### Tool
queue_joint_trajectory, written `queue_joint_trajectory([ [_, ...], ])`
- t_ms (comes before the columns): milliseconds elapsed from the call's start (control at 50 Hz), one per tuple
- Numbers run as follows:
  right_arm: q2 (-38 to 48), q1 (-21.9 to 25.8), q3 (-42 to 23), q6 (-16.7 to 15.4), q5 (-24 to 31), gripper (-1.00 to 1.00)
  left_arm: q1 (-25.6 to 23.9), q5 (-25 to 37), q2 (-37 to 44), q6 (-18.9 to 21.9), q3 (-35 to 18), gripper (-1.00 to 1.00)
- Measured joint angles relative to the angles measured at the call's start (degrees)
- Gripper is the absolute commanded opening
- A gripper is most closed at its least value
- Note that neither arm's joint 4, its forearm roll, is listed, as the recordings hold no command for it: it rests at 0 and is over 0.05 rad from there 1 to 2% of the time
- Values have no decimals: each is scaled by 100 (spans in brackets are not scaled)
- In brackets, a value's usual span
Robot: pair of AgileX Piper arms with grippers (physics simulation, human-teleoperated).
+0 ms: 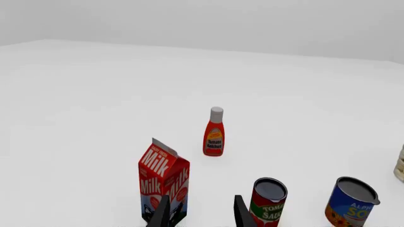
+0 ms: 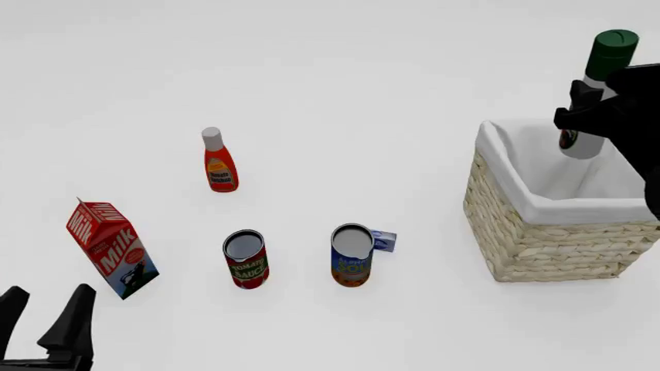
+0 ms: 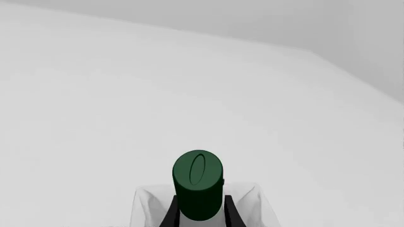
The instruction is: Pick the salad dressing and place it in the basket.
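Tool on your right arm [image 2: 583, 116] is clamped on the salad dressing [image 2: 596, 93], holding it upright over the basket [image 2: 536, 224], its lower end already below the cloth-lined rim. The pick looks done; what's left for you is lowering, letting go and pulling clear. Your left tool [image 2: 46, 317] sits open and empty near the milk carton [image 2: 111, 247] on the counter [image 2: 341, 93].

You face a plain white bench [image 2: 341, 69] under soft, even light that casts only faint shadows; beyond its far edge you see a bare pale grey wall [image 1: 252, 19].
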Motion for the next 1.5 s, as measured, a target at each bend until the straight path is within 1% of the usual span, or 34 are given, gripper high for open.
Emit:
queue_joint_trajectory([
  [320, 352, -123, -4, 15, -186, -100, -37, 37, 1, 13, 0, 100],
  [780, 972, -145, -323, -33, -334, -100, -74, 67, 1, 39, 0, 100],
  [1500, 1554, -262, -550, -42, -369, -100, -69, 117, -1, 16, 0, 100],
])
